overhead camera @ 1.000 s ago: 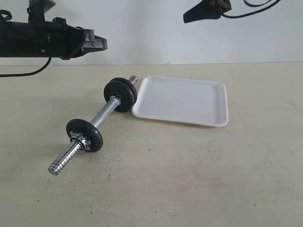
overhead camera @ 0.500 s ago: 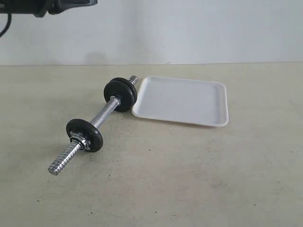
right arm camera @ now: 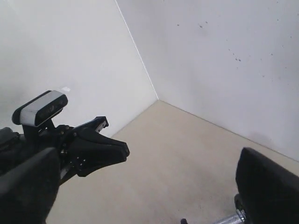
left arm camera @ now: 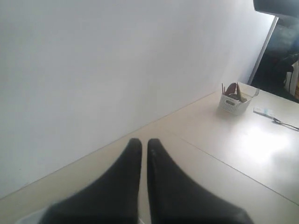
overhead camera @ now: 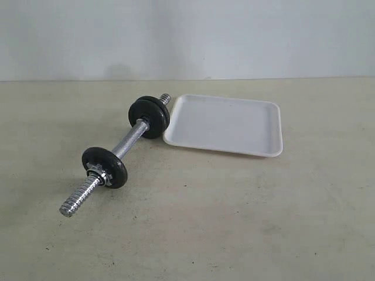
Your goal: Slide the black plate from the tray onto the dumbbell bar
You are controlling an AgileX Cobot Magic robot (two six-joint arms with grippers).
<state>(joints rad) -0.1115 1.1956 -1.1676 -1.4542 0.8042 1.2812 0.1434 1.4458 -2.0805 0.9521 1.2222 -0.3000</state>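
**Plates on the bar.** Two far plates [overhead camera: 149,116] sit pressed together on the bar [overhead camera: 126,143], at the end just beside the tray [overhead camera: 225,124]. Which of them is the task's plate cannot be told. A near plate [overhead camera: 104,167] sits toward the other threaded end, with a nut [overhead camera: 98,174] against it. Bar and tray lie on the table [overhead camera: 234,205]. The exterior view shows neither gripper, so the plates cannot be placed relative to the jaws there.

**Left gripper** [left arm camera: 143,142]. The jaws are closed to a thin slit with nothing between them. They point at the line where a wall meets a tabletop. A white basket [left arm camera: 237,100] stands well beyond the tips, off to one side, and its contents are hard to make out.

**Right gripper** [right arm camera: 149,158]. The jaws are spread wide and hold nothing, and the frame cuts off both fingers. A chrome stub of the bar shows just beside one finger, cut by the picture's edge. Ahead of the jaws hangs the left arm with its wrist camera [right arm camera: 41,107].
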